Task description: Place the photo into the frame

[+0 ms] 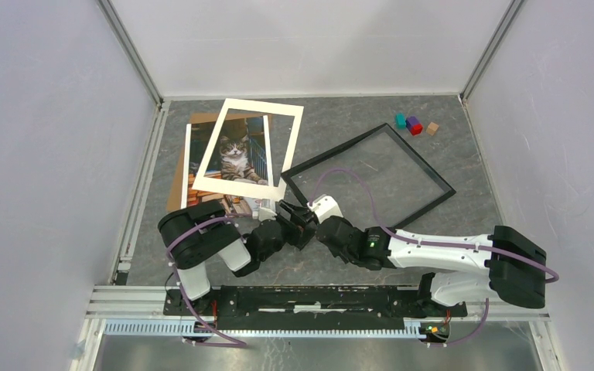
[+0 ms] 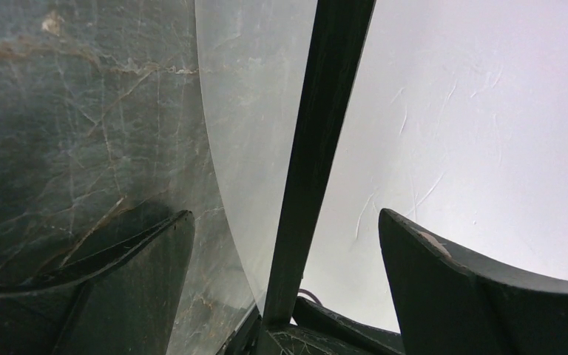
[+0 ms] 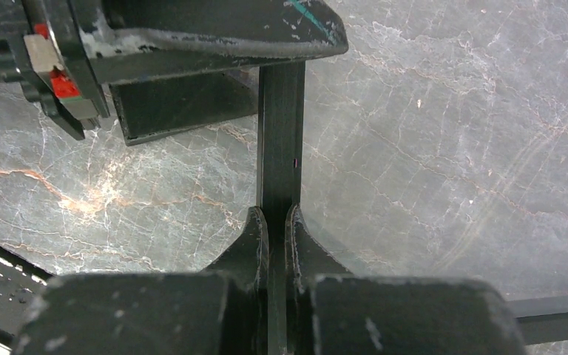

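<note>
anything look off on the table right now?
Yes. On the left, the white cardboard mat lies tilted across the colour cat photo. The thin black frame sits apart, diagonal, one edge pinched by the shut right gripper, with the open left gripper straddling it.

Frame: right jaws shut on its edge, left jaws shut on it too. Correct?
Wrong on the left. The left jaws stand wide open, one on each side of the frame bar and clear of it, as the left wrist view shows. The right jaws are shut on its edge.
</note>
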Robot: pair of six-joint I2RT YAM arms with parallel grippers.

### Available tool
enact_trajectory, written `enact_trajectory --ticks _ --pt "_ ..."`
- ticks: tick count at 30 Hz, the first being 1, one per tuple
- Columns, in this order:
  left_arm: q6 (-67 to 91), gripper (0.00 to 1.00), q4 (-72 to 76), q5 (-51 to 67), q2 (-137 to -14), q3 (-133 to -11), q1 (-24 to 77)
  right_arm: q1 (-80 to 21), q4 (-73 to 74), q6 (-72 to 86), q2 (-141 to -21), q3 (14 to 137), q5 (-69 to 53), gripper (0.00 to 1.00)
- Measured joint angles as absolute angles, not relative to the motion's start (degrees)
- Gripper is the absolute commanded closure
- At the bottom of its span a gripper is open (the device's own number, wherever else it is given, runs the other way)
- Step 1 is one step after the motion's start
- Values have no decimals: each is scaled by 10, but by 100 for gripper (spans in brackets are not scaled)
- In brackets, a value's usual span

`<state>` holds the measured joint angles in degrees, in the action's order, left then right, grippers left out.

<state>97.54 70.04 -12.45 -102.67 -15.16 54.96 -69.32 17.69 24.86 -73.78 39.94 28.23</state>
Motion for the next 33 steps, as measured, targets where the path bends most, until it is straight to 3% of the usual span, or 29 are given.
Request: enact_trajectory --ticks 11,18,25,33 --pt "980 1 666 -185 -1033 -180 596 -693 177 248 -734 399 282 100" --pt "978 9 789 -214 -1121 -207 597 -692 180 249 -722 399 279 100" --pt "964 10 871 -221 -1171 -217 590 -691 181 255 -710 399 275 100" --pt "898 24 868 -215 -1166 -217 560 -691 181 257 -710 399 272 100"
